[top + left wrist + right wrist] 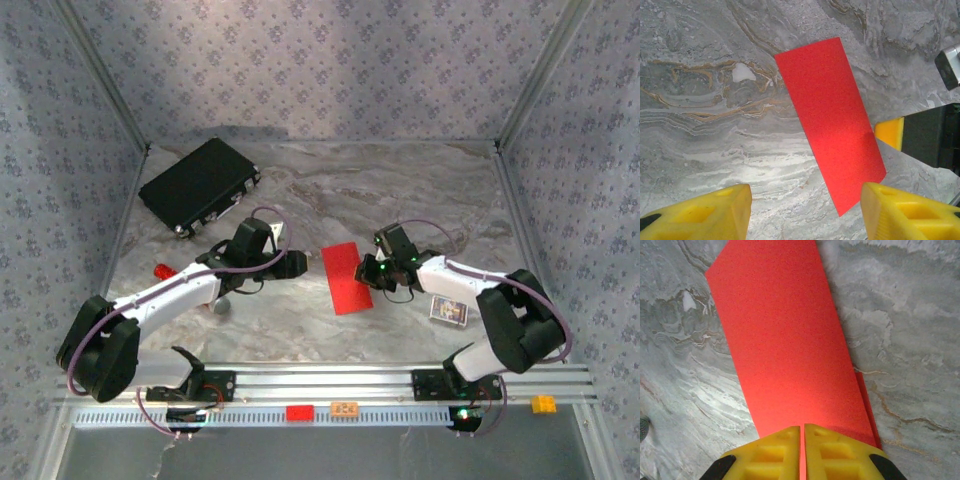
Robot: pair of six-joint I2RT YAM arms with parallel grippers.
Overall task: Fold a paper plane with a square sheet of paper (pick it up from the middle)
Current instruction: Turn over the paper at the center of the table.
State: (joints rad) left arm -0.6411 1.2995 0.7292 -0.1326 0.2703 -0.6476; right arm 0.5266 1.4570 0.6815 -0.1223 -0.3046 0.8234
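I'm clamping the right gripper [802,435] on the thin, bright-red, folded square sheet of paper [785,340]. The left gripper [805,197] is hovering beside it, jaws apart. Dragging could slide its layers askew.

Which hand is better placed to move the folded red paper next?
The right hand, probably: it is shut on the edge of the red paper. The left hand is open and holds nothing.

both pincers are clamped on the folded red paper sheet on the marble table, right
Not both. Only the right pincer is clamped on the folded red paper sheet; the left pincer stands open, not gripping it, as the left wrist view shows.
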